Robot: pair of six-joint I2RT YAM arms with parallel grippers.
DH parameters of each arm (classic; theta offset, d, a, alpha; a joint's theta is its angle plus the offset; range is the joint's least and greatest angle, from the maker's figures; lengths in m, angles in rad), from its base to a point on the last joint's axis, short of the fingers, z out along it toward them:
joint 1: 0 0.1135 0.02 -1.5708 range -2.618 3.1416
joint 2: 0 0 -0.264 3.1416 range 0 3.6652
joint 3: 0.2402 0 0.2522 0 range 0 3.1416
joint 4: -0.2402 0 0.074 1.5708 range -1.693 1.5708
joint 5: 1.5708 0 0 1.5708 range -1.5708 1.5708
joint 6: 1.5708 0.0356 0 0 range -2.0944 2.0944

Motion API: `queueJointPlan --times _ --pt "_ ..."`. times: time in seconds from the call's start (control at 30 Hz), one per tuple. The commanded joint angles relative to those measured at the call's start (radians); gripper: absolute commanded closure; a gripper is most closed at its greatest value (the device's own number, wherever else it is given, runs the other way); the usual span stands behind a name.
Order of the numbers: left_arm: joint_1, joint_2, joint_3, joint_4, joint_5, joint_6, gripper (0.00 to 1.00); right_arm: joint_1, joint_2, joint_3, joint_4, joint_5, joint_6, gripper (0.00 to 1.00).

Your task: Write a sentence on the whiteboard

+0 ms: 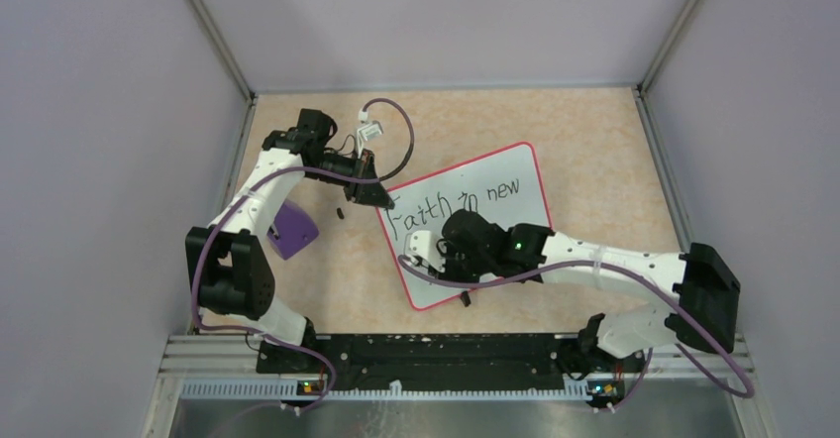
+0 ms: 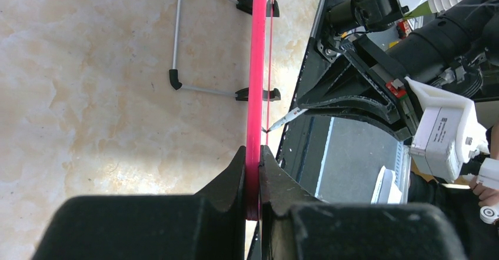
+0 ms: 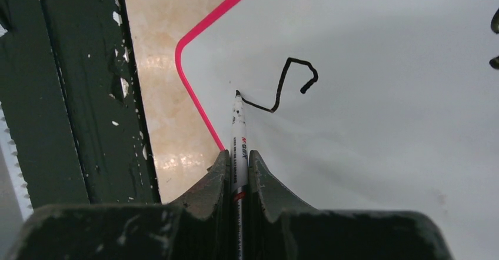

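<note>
We are looking down on a tan, marbled table [image 1: 594, 141] walled in by pale panels, with two white robot arms reaching in from the near edge. The whiteboard [image 1: 500, 215] lies near the middle of the table, turned at a slant, its thin red-pink rim showing except where the arms cover it. The sentence [image 1: 456, 203] runs across the board's far half in black marker; from above we can read "Faith in new".

The left gripper [image 1: 379, 198] sits at the board's far left corner. Its wrist camera sees the board edge-on, and the two black fingers [image 2: 238, 172] are pressed together on the pink rim [image 2: 256, 66] — clamped on the whiteboard itself. Past the fingers a thin wire stand [image 2: 176, 36] with black feet sticks out from the board's back over the table.

The right gripper [image 1: 421, 255] hovers over the board's near left part. In its wrist view the fingers [image 3: 220, 175] are closed around a slim white marker [image 3: 238, 125], whose black tip touches the board at the end of a fresh hooked stroke [image 3: 288, 83], close to a rounded corner.

A purple block [image 1: 292, 228] rests on the table left of the board, beside the left arm. A small dark object [image 1: 340, 212] lies between block and board — possibly a cap, too small to tell.
</note>
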Motion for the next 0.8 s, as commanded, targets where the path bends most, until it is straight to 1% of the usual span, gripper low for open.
queueJointPlan --times 0.0,0.1,0.27,0.47,0.77 --pt "-0.011 0.015 -0.013 0.019 -0.062 0.019 1.00 0.008 0.035 0.076 0.038 0.030 -0.003 1.00" --pt "-0.011 0.017 -0.015 0.019 -0.062 0.021 1.00 0.008 0.027 0.090 0.035 0.027 0.006 1.00" --pt "-0.011 0.018 -0.013 0.019 -0.059 0.022 1.00 0.005 -0.042 0.096 0.013 0.020 0.019 1.00" --pt "-0.011 0.019 -0.014 0.019 -0.058 0.019 1.00 -0.027 -0.097 0.088 -0.040 0.022 0.010 1.00" --pt "-0.011 0.019 -0.010 0.020 -0.054 0.016 1.00 -0.047 -0.066 0.088 -0.013 0.078 0.025 1.00"
